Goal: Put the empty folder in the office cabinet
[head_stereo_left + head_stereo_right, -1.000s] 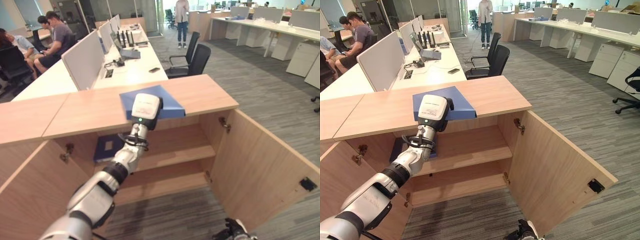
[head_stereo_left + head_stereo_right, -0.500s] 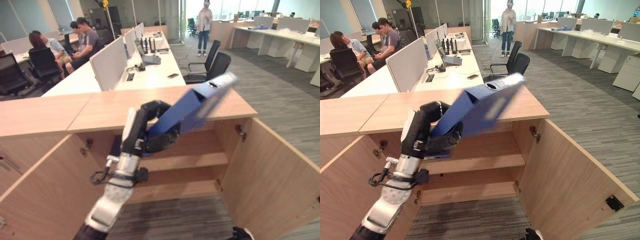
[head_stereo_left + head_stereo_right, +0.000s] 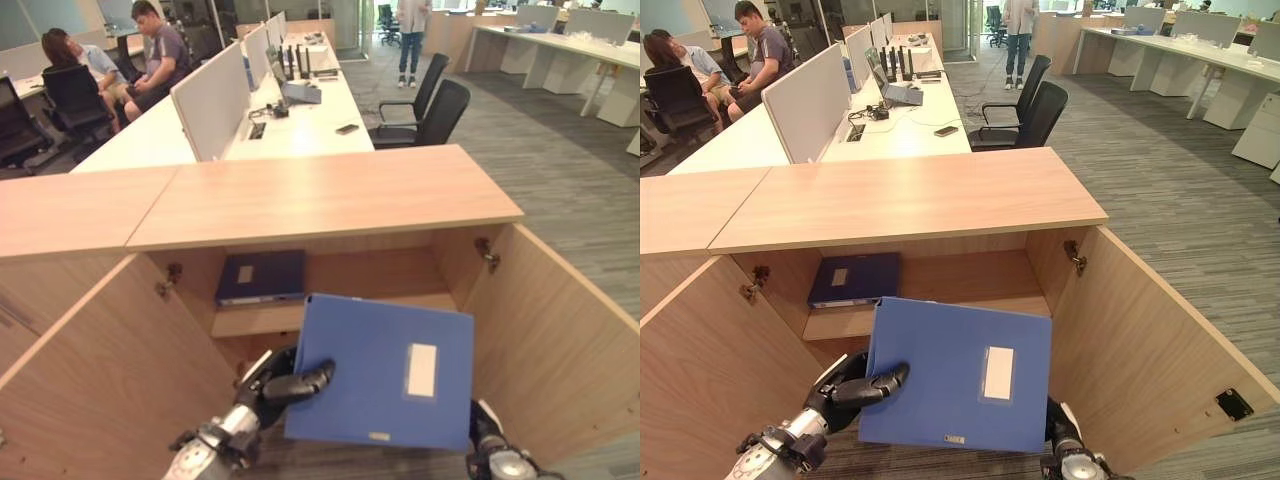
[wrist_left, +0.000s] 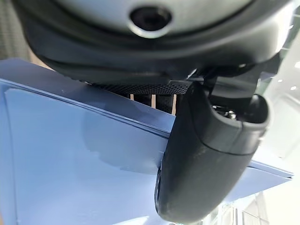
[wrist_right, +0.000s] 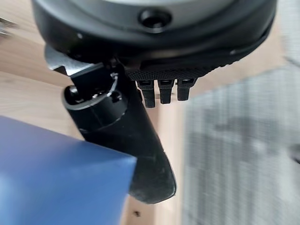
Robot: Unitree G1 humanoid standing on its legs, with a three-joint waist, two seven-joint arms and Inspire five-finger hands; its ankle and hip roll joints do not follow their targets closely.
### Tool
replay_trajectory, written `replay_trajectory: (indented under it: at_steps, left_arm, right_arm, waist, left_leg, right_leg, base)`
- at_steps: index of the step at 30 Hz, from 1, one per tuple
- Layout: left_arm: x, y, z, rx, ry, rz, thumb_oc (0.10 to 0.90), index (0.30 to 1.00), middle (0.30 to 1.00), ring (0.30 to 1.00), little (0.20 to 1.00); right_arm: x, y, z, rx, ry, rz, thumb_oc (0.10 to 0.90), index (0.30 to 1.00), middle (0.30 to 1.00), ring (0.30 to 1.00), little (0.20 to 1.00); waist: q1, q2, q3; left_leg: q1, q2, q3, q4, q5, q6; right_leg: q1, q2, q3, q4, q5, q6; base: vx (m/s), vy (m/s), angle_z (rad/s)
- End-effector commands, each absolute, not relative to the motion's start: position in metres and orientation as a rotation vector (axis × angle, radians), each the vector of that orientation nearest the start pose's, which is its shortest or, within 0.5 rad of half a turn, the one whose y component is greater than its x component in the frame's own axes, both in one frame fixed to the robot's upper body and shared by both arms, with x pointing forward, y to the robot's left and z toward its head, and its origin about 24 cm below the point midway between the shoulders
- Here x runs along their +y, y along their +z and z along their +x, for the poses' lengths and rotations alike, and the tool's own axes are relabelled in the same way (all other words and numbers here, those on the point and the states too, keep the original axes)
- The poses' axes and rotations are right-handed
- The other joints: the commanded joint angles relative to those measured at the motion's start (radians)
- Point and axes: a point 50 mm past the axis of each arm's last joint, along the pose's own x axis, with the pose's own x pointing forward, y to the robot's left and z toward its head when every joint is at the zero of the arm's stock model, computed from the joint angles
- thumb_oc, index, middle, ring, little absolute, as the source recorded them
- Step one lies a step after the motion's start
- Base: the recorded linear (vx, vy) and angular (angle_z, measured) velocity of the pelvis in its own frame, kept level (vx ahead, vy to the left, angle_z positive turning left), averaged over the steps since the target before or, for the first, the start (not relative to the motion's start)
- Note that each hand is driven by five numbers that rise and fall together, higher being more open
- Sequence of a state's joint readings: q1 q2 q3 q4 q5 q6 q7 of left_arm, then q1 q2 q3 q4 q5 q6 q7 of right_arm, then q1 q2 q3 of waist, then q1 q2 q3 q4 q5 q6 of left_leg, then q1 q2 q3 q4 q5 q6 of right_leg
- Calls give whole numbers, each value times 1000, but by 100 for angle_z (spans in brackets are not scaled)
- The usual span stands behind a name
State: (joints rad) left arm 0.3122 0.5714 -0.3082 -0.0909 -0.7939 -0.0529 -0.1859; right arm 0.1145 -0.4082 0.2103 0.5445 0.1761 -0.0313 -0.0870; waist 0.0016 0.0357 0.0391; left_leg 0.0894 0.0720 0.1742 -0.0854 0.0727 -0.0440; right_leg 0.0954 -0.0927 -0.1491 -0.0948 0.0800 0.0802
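Left eye view, blue folder [image 3: 380, 372] tilted, face up, left robot hand [image 3: 285, 385] clamping its edge, right robot hand [image 3: 487, 455] grip unclear.

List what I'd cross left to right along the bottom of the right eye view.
Open left cabinet door → left robot hand → blue folder → right robot hand → open right cabinet door.

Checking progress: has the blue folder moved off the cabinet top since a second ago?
Yes. The blue folder came down off the cabinet top and is now held before the open shelves.
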Motion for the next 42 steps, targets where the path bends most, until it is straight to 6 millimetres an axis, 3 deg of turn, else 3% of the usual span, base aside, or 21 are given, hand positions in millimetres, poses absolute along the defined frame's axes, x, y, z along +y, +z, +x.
replay_trajectory:
  at_steps: [1, 7, 11, 15, 18, 21, 27, 34, 42]
  left_arm:
    - [208, 44, 196, 64, -369, 55, 400, 300, 300, 300, 300]
    - [238, 54, 198, 29, -248, 326, 400, 300, 300, 300, 300]
    - [260, 77, 210, -70, -110, 590, 400, 300, 300, 300, 300]
    - [268, 92, 217, -144, -15, 769, 400, 300, 300, 300, 300]
    - [268, 103, 223, -207, 32, 802, 400, 300, 300, 300, 300]
    - [261, 114, 230, -271, 29, 815, 400, 300, 300, 300, 300]
    - [217, 128, 246, -397, -170, 737, 400, 300, 300, 300, 300]
    - [176, 143, 260, -497, -405, 727, 400, 300, 300, 300, 300]
    - [155, 157, 261, -541, -584, 698, 400, 300, 300, 300, 300]
  right_arm:
    - [-260, -17, 230, 302, -63, -497, 800, 900, 900, 900, 900]
    - [-275, 1, 231, 270, -44, -728, 800, 900, 900, 900, 900]
    - [-286, 10, 238, 267, -46, -864, 800, 900, 900, 900, 900]
    - [-290, 14, 246, 272, -17, -1011, 800, 900, 900, 900, 900]
    - [-286, 18, 255, 253, 2, -1048, 800, 900, 900, 900, 900]
    - [-274, 23, 263, 214, 33, -1022, 800, 900, 900, 900, 900]
    - [-222, 35, 285, 77, 207, -925, 800, 900, 900, 900, 900]
    - [-182, 64, 312, -81, 287, -871, 800, 900, 900, 900, 900]
    - [-163, 84, 325, -168, 310, -856, 800, 900, 900, 900, 900]
  waist:
    - [-9, -47, -1]
    - [-2, -52, 0]
    - [4, -56, 2]
    - [9, -60, 2]
    - [10, -61, 1]
    - [10, -61, -1]
    - [11, -61, -9]
    - [6, -57, -14]
    - [4, -51, -19]
  left_leg:
    - [38, -52, -39, -2, -134, 8]
    - [37, -49, -44, -2, -135, 8]
    - [35, -48, -48, -2, -134, 7]
    - [35, -49, -49, -2, -134, 6]
    - [35, -49, -49, -2, -134, 5]
    - [34, -49, -48, -2, -133, 5]
    - [38, -49, -43, -2, -134, 5]
    - [45, -49, -38, -2, -135, 4]
    - [48, -50, -36, -2, -135, 3]
  right_leg:
    - [23, 21, -39, 8, -99, 36]
    - [24, 21, -42, 8, -102, 36]
    - [23, 21, -44, 8, -105, 34]
    - [25, 22, -45, 8, -107, 32]
    - [25, 23, -46, 8, -107, 31]
    - [24, 22, -44, 8, -106, 30]
    - [26, 20, -42, 8, -104, 30]
    - [28, 20, -37, 8, -102, 30]
    - [30, 21, -36, 8, -101, 30]
  base:
    - [0, 0, 0]
    - [0, 0, 0]
    - [-3, -1, 1]
    - [0, 0, 0]
    - [0, 0, 0]
    - [0, 0, 0]
    - [0, 0, 0]
    - [0, 0, 0]
    - [1, 0, -2]
